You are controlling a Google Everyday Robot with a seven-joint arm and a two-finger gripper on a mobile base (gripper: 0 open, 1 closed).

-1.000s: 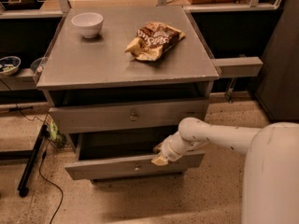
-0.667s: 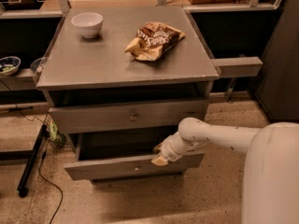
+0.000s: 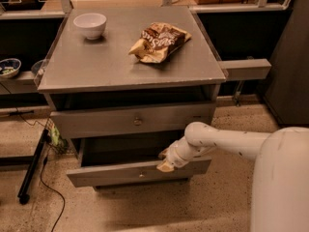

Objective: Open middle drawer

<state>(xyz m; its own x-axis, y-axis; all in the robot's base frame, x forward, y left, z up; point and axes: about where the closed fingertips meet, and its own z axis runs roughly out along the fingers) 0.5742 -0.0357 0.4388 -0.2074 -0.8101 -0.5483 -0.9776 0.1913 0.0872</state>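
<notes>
1. Right, camera view, surface & room: grey cabinet top [image 3: 96, 66] is carrying a white bowl [image 3: 90, 24] at back left and a crumpled snack bag [image 3: 159, 41] toward back right, well apart. Speckled floor [image 3: 145, 207] is showing below, and a black cable [image 3: 48, 178] is trailing at left.
2. Task item: the middle drawer [image 3: 111, 174] is sitting pulled out, interior dark, under the upper drawer [image 3: 96, 122].
3. Robot's gripper [image 3: 165, 164] is resting at that drawer's top edge, right of centre, on a white arm [image 3: 227, 141] reaching in from the right. Open or closed: can't tell.
4. Vs 1.0 s ago: nothing is visibly changing. Drawer is staying out the same amt, gripper is staying at the same spot.
5. Materials: drawer fronts are looking flat, matte grey, each w/ a small round knob [image 3: 141, 174]. Bowl is looking smooth & round, bag glossy & wrinkled, arm smooth & rounded.
</notes>
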